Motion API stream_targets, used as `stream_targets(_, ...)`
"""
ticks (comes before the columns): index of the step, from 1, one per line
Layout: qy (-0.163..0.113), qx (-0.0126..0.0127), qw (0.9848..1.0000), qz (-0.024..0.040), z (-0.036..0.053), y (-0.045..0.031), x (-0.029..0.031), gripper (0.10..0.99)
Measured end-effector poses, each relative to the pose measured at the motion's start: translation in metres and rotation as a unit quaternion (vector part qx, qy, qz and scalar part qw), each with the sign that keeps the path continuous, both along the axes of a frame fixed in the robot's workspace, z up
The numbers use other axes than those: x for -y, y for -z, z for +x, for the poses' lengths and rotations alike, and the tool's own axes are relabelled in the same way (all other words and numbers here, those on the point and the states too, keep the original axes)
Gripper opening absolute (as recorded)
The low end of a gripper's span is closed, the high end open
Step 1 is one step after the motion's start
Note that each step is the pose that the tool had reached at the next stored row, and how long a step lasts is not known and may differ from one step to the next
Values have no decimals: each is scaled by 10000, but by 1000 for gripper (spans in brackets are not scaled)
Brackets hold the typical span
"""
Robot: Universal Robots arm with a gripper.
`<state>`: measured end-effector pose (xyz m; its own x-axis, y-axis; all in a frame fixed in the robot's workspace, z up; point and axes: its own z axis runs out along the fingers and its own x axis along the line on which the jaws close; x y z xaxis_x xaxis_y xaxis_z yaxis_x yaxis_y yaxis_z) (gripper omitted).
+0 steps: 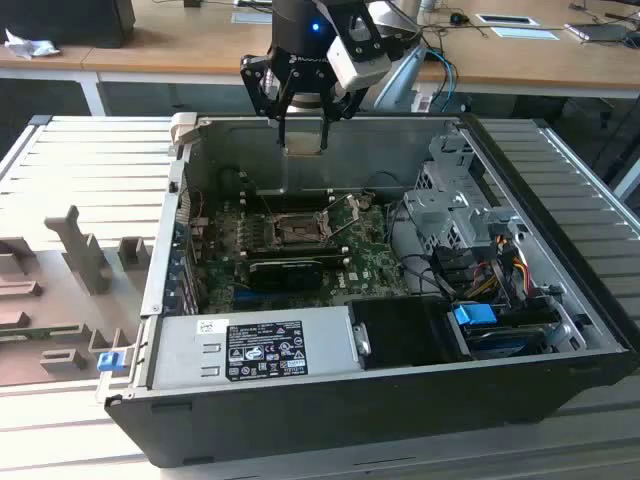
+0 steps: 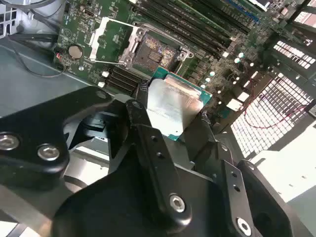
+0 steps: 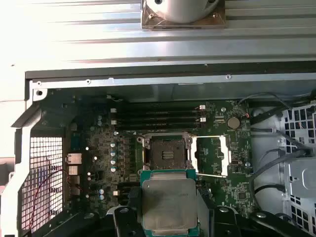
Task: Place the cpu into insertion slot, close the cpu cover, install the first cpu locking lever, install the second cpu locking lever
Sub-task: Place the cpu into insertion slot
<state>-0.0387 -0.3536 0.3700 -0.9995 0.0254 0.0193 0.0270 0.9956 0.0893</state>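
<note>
PC case (image 1: pixel 160 260) is seen w/ side open in the exterior view. Above it the gripper (image 1: pixel 303 140) is clamped on the cpu (image 1: pixel 303 152), held by its edges, well above the mobo. The insertion slot (image 1: pixel 297 232) is left bare. Just to the exterior view's right, the cpu cover (image 1: pixel 343 213) is flipped open.
</note>
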Motion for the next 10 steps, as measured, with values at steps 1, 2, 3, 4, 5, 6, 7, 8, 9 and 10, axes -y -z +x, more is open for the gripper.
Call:
stream_targets(1,98,0,10000,0,0,0,0,533)
stream_targets(2,218,0,9998,0,0,0,0,533)
stream_targets(3,275,0,9996,0,0,0,0,533)
stream_targets(4,331,0,9995,0,0,0,0,533)
stream_targets(5,424,0,9991,0,0,1,0,533)
stream_targets(6,460,0,9989,0,0,1,0,533)
stream_targets(7,461,0,9989,0,0,3,0,533)
stream_targets(8,462,0,9989,0,0,6,0,533)
stream_targets(9,462,0,9989,0,0,10,0,533)
stream_targets(10,462,-1,9989,0,0,13,0,533)
